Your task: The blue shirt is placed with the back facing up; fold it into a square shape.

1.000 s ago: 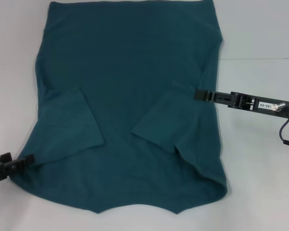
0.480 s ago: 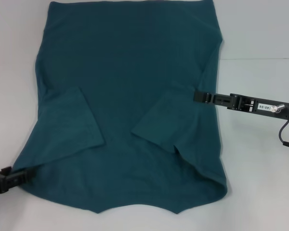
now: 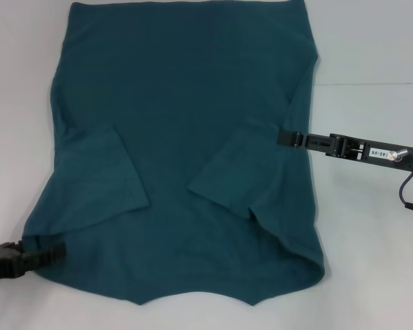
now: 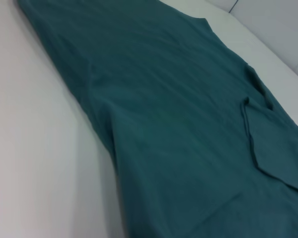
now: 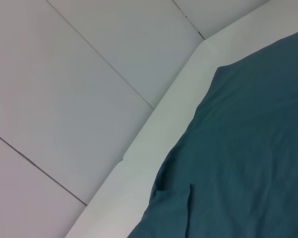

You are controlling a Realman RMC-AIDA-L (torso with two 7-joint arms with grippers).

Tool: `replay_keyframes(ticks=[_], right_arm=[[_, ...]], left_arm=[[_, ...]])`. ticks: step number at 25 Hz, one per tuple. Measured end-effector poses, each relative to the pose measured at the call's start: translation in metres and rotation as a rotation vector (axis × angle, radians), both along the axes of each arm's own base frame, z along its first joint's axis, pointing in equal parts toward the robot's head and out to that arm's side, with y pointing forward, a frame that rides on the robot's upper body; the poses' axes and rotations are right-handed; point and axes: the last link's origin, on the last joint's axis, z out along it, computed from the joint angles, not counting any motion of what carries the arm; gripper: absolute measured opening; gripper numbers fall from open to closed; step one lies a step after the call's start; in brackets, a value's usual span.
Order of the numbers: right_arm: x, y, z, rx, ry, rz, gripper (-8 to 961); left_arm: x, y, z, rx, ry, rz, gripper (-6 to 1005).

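Left gripper (image 3: 55, 252) sits low at the near-left corner of the blue shirt (image 3: 186, 124), tip resting on the fabric by the shoulder edge. Can't tell from here whether it's apart or pinched on cloth; the wrist cam shows only shirt and table. Right gripper (image 3: 283, 136) is at the shirt's right side edge, about mid-length, tip well above the cloth where the folded-in right sleeve (image 3: 237, 175) meets the edge. It's open, hovering over the fabric, and has no hold of it.

Shirt lies spread flat on the white table (image 3: 372, 227), plain back up, neckline toward me, hem at the far side. Progress, as I judge it: both sleeves are already turned in onto the back, left sleeve (image 3: 103, 179) too, so the body is roughly a long rectangle. Still left: at least one cross fold, near end to hem or the reverse, to get a square.

Room: bare table to the right and left of the shirt, and a thin strip in front of the neckline. Far hem runs close to the top of my head view, so little margin there. Right wrist cam shows the table's edge not far past the shirt.
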Motion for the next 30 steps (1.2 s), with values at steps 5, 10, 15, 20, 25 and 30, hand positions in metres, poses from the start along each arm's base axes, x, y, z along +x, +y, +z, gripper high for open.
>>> replay_keyframes(ticks=[5, 10, 15, 20, 25, 30], right_arm=[[0.0, 0.0, 0.0, 0.0, 0.0, 0.001, 898], [0.0, 0.0, 0.0, 0.001, 0.0, 0.0, 897], [-0.001, 0.001, 0.0, 0.003, 0.003, 0.0, 897], [-0.001, 0.001, 0.0, 0.003, 0.003, 0.0, 897], [0.0, 0.0, 0.001, 0.004, 0.006, -0.001, 896], [0.002, -0.001, 0.001, 0.003, 0.003, -0.003, 896]], left_arm=[[0.002, 0.004, 0.0, 0.002, 0.005, -0.007, 762], [0.003, 0.009, 0.001, 0.01, 0.013, -0.009, 760], [-0.001, 0.013, 0.004, 0.012, 0.027, 0.021, 758], [-0.004, 0.015, 0.003, -0.001, 0.045, 0.048, 679], [-0.002, 0.017, 0.003, -0.001, 0.045, 0.05, 580], [-0.001, 0.019, 0.003, -0.003, 0.049, 0.045, 389]])
